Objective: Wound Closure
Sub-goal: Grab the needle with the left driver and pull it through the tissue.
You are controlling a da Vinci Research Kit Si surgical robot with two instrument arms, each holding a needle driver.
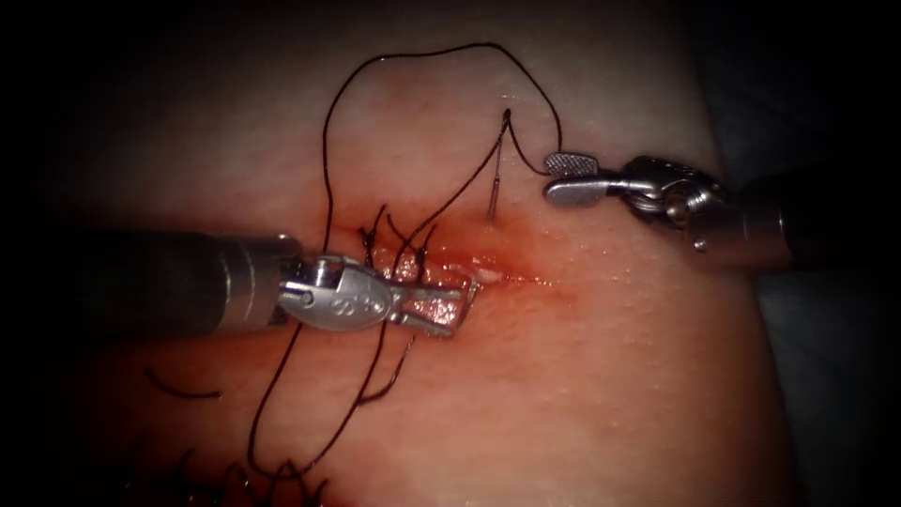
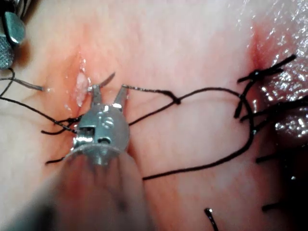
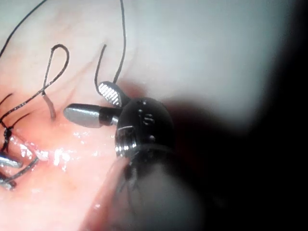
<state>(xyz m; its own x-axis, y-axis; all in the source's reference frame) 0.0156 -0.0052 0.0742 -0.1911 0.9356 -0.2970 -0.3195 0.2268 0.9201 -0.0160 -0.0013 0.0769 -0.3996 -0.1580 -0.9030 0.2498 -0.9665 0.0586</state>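
- The left tool (image 1: 460, 310) is seen at the cut (image 1: 488, 274) in the tissue (image 1: 610, 376), jaws parted, nothing held.
- The right tool (image 1: 561, 178) is held open and empty beside the thread (image 1: 413, 52).
- The needle (image 1: 494, 192) is lodged in the tissue above the cut, its trailing end raised.
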